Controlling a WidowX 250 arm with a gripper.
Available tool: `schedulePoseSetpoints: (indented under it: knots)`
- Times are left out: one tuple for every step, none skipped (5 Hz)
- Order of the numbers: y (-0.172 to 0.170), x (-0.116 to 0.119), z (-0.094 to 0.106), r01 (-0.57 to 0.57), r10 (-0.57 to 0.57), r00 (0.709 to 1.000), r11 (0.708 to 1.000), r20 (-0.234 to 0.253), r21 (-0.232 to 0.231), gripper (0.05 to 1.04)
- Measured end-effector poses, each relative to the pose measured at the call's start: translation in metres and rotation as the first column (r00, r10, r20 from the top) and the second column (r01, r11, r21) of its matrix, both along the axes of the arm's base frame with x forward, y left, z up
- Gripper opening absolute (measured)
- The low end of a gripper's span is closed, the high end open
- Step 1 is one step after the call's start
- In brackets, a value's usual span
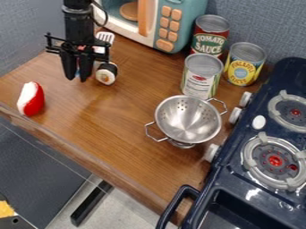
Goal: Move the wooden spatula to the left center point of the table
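While the pincer (77, 78) hangs fingers-down at the upper left of the frame, presumably so it can pinch something lying low, the rest looks like kitchen clutter. Three cans (202, 71) stand on their flat ends near the wall, good and steady, and the colander (188, 119) sits upright on its foot, bowl open to us. Over at the left, a red-and-white toy (31, 99) lies near the edge of the tabletop (128, 114), about where the spatula is wanted, so it could get in the way.

And the spatula (106, 36)? Upper left, its pale slotted head peeking out behind the pincer, just to its right; the handle's hidden, and I can't make out any wood. The pincer's partly open, a narrow gap between its fingers, with no clear grip on anything.
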State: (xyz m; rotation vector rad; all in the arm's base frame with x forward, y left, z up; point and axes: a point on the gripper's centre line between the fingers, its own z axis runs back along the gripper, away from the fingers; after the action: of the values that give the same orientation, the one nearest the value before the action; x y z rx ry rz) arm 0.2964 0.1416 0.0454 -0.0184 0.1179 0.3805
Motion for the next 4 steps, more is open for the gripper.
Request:
schedulePoseSetpoints:
  knots:
    - [-0.001, 0.0, 0.0, 0.006, -0.006, 1.0, 1.0, -0.001, -0.005, 0.266]
    - [-0.002, -0.007, -0.003, 0.001, -0.001, 1.0, 1.0, -0.023, -0.006, 0.266]
    - [-0.01, -0.014, 0.001, -0.02, 0.019, 1.0, 0.999, -0.017, -0.025, 0.266]
    - [-0.013, -0.024, -0.002, -0.134, 0.133, 0.99, 0.991, -0.052, -0.012, 0.266]
